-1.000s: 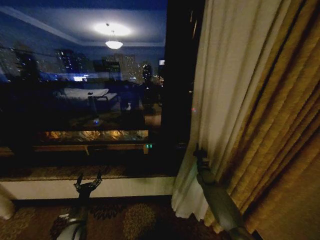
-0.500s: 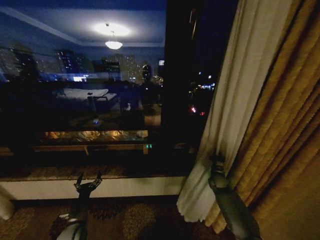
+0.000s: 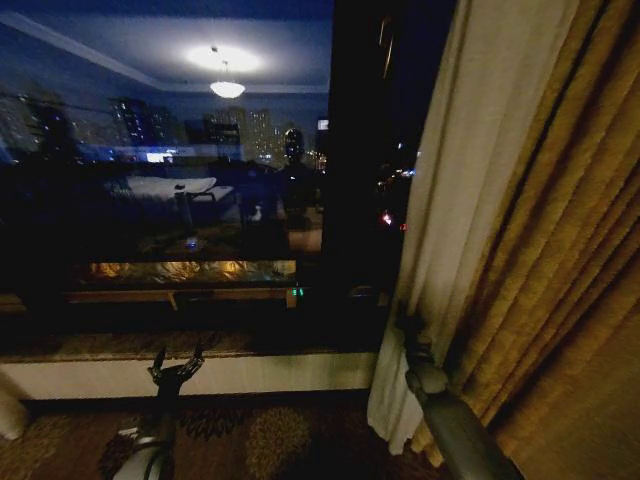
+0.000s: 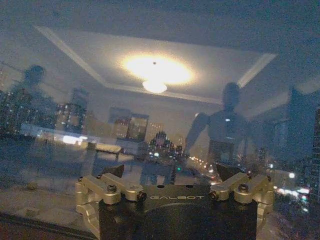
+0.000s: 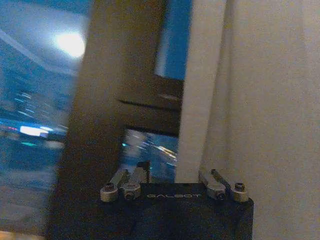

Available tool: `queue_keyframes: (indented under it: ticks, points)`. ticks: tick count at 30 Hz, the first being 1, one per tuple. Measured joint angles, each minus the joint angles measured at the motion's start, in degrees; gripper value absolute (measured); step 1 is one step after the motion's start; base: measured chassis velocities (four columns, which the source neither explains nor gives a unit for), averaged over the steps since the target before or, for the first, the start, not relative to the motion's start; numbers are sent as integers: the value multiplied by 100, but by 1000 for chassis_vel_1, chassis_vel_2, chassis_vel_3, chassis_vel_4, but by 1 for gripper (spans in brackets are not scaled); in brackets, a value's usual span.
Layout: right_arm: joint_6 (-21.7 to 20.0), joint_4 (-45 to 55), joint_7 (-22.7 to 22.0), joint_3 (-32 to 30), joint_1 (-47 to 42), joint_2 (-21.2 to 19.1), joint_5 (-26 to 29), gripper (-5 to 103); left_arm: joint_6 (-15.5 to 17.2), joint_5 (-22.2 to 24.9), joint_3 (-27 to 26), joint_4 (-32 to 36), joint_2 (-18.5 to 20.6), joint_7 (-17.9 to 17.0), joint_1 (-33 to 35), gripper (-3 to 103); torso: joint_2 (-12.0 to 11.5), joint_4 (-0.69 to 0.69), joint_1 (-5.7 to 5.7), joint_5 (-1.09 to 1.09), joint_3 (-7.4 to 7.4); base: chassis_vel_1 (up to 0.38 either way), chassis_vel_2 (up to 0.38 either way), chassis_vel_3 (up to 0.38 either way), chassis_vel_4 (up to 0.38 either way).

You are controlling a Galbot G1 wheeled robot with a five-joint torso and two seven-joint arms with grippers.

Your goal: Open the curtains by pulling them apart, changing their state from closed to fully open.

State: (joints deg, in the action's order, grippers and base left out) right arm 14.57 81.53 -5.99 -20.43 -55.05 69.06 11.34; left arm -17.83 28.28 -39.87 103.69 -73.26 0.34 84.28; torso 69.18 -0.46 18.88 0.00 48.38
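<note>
Night window behind; right gripper at sheer curtain edge, grip indiscernible; left gripper spread, empty; fabric may slip.

Golden-brown drapes hang beside dark window.

Hotel bedroom — bed reflected in the night window

The window fills the left and centre of the head view, with its sill along the lower left. The curtain hangs right of centre, the drape just behind it at far right. The left gripper sits at lower left before the sill; the right gripper touches the curtain's edge at lower centre-right.
</note>
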Motion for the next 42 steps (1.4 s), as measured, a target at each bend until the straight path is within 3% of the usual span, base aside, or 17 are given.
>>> queue_keyframes:
  ticks: [4,6,10,13,15,18,42]
  points:
    - [6,480,295,126,-271,-23,98,50,0,0,1,0,0,0,0,100,0,0,0,-1,0,0,0,0,0]
    - [35,754,432,206,-439,-61,197,61,1,0,1,0,0,0,0,100,1,-1,0,-2,-1,0,0,0,0]
    - [-19,1036,464,278,-618,-97,405,73,0,0,1,0,0,0,0,100,0,0,0,-1,-1,0,0,0,0]
    - [-50,1103,473,284,-720,-151,436,88,1,0,1,0,0,0,0,100,0,-1,0,-1,-1,0,0,0,0]
    - [-52,1104,473,284,-732,-162,445,88,1,0,1,0,0,0,0,100,0,-1,0,-1,-1,0,0,0,0]
    - [-78,1104,466,262,-750,-174,489,99,1,0,1,0,0,0,0,100,1,-1,0,0,-1,0,0,0,0]
    - [-105,1077,425,236,-734,-169,489,100,1,0,1,0,0,0,0,100,0,-1,0,0,-1,2,2,-2,-3]
